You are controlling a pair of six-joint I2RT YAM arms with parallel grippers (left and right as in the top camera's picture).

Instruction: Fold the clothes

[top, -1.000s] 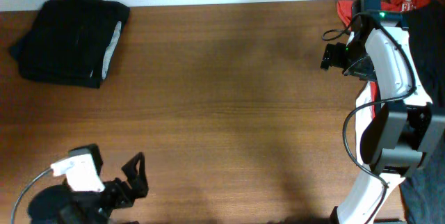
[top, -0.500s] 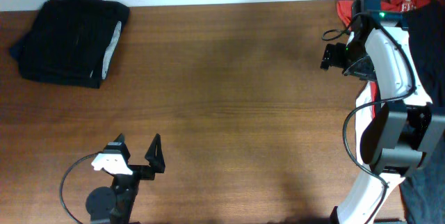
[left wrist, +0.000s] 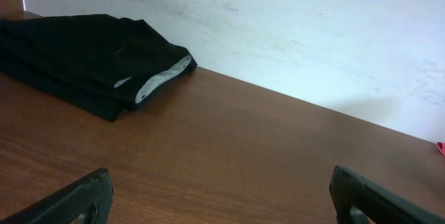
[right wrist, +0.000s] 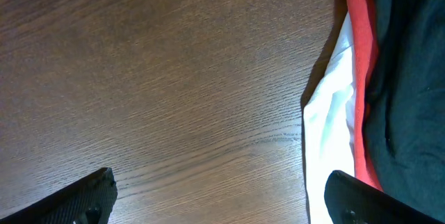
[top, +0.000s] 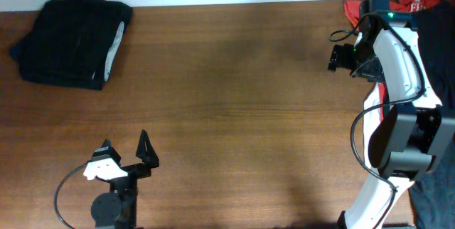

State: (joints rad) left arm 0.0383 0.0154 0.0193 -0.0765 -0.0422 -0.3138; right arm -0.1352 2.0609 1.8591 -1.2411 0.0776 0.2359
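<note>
Found the folded black garment [top: 71,37] lying at the far left corner of the table [top: 234,101], squared into a thick bundle, with its pale grey-white lining [top: 116,44] showing along the right edge.

Noted the left gripper [top: 126,151] at the near left, well apart from that bundle, spread wide with only bare wood in the gap and nothing held. From the left wrist, caught both fingertips [left wrist: 83,196] low in the corners of the view, aimed toward the pale wall [left wrist: 313,29] at the far side.

Placed the right gripper [top: 338,57] at the far right, over the table and just beside the heap of unfolded clothes [top: 442,51]. From the right wrist, saw its fingers likewise set wide apart, gripping nothing. Made out in that heap a red garment [right wrist: 358,78], a white garment [right wrist: 330,140] touching it on the table side, and a dark garment [right wrist: 410,78] against the red on the outer right.
</note>
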